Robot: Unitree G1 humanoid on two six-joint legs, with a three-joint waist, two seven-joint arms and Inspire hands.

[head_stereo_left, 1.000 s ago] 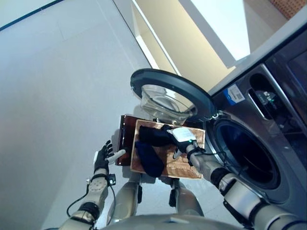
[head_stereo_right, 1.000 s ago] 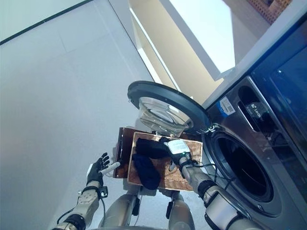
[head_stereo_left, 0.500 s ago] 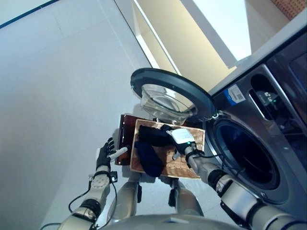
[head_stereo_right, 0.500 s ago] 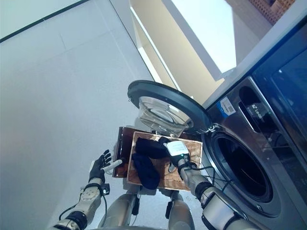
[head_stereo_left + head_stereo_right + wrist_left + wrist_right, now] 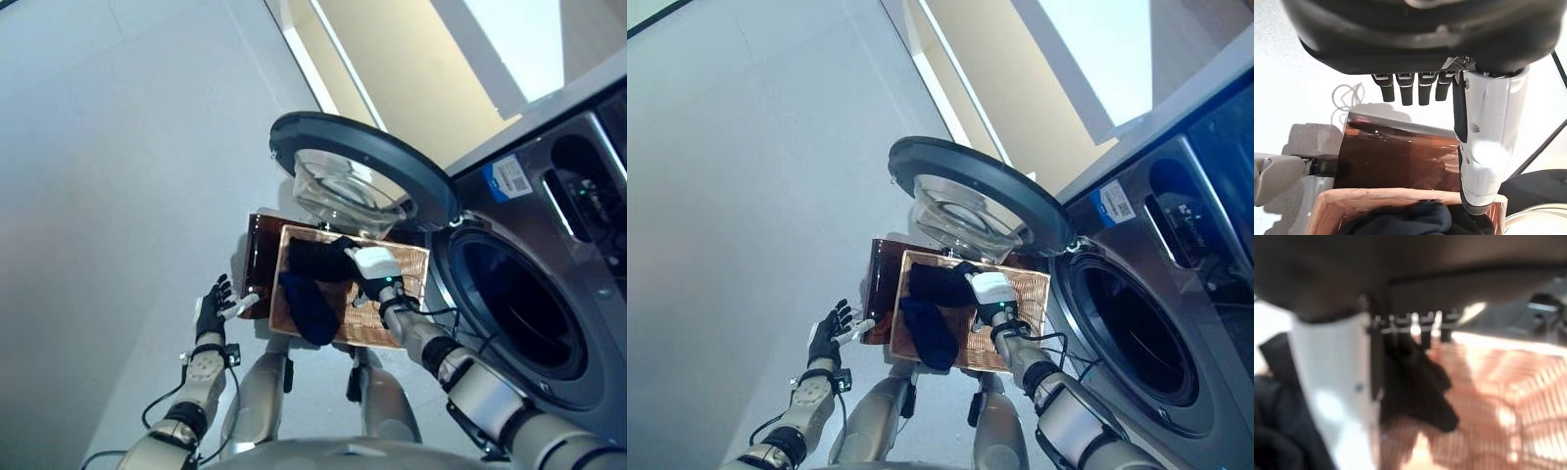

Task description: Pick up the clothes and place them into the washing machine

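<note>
A wicker basket stands on a glossy brown low table before the washing machine. In it lie a black garment and a navy one that hangs over its near rim. My right hand hovers over the basket's right half, right beside the black garment. In the right wrist view its fingers reach straight toward the black cloth and hold nothing. To the left of the table my left hand is open and empty, its fingers spread.
The washing machine's round door is swung open above the basket. Its dark drum opening lies to the right. Pale floor stretches to the left, and a cream wall runs behind the door.
The whole picture has shifted, so the camera moved. My right hand stays over the basket, slightly closer to the black garment. The left hand has barely moved.
</note>
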